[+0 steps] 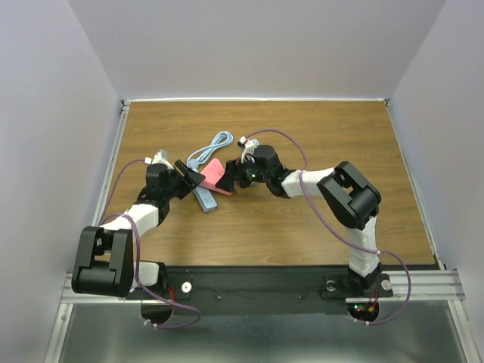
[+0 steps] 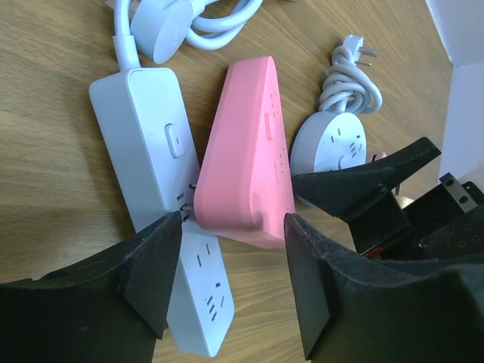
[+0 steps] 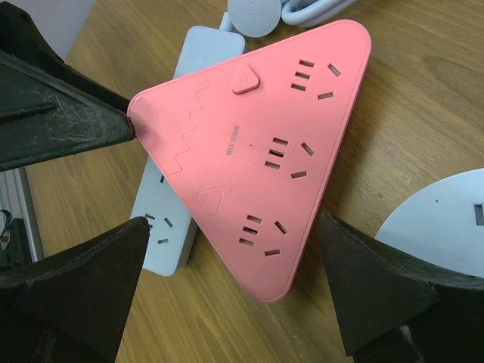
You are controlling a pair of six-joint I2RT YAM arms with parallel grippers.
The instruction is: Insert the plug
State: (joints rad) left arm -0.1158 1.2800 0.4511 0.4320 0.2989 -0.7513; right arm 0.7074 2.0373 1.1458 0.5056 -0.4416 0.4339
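**Pink plug perched on the strip, both arms on it**

The pink adapter (image 3: 257,151) sits on the face of the white power strip (image 2: 147,151). It is tilted, with its length running nearly along the strip's. In the left wrist view its metal prongs (image 2: 187,203) bridge a sliver of gap at the strip, so I'd call it not fully seated.

The left gripper (image 2: 233,223) straddles the adapter's narrow end at the strip, fingers partly apart. One finger (image 3: 68,113) touches the pink corner, but I cannot tell whether it is squeezing.

The right gripper (image 3: 233,223) comes from the side away from the strip, jaws spread wide around the pink body and touching nothing.

The left arm looks nearer the joint. Any push, I judge, must go along the prongs into the strip's face.

The round white socket (image 2: 333,144) lies beyond the adapter, on its side away from the strip.
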